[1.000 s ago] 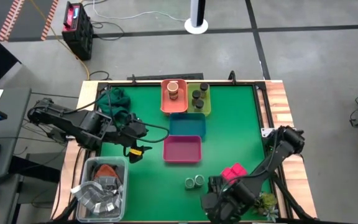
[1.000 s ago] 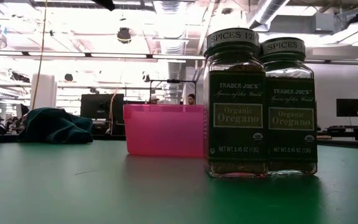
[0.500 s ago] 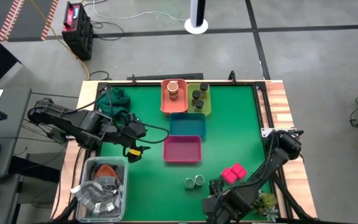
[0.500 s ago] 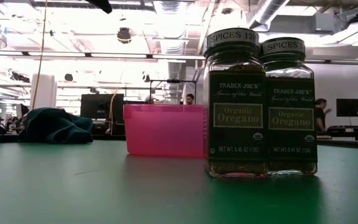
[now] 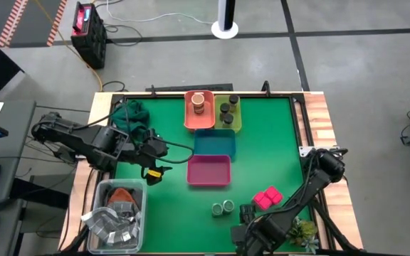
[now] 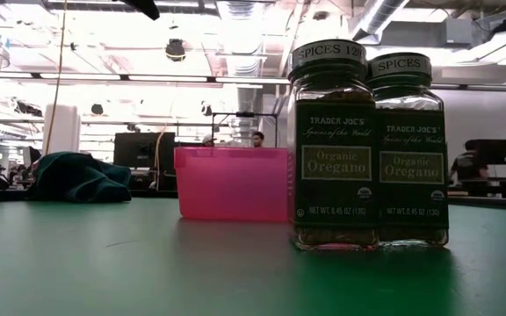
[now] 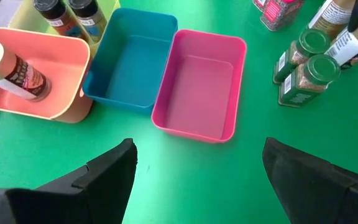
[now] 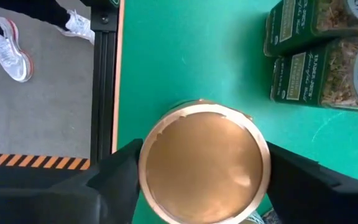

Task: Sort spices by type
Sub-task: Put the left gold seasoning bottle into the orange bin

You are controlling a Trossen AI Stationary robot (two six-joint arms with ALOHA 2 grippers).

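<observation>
Left gripper (image 5: 156,160) waits spread open, empty, near the table's left edge; pink tray (image 5: 208,171) sits mid-table; 2 green-lidded jars (image 5: 223,207) stand before it; right gripper (image 8: 201,171) straddles a tan-topped jar (image 8: 202,165), grasp uncertain.

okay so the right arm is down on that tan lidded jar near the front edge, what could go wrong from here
The right tool straddles the tan-topped jar, fingers at both sides. The grip is on the round lid, so the jar might slip or tilt when lifted.

The two oregano jars stand close beside it; a swing that way could topple them.

The jar also sits near the table edge, so a drop might send it off.
</observation>
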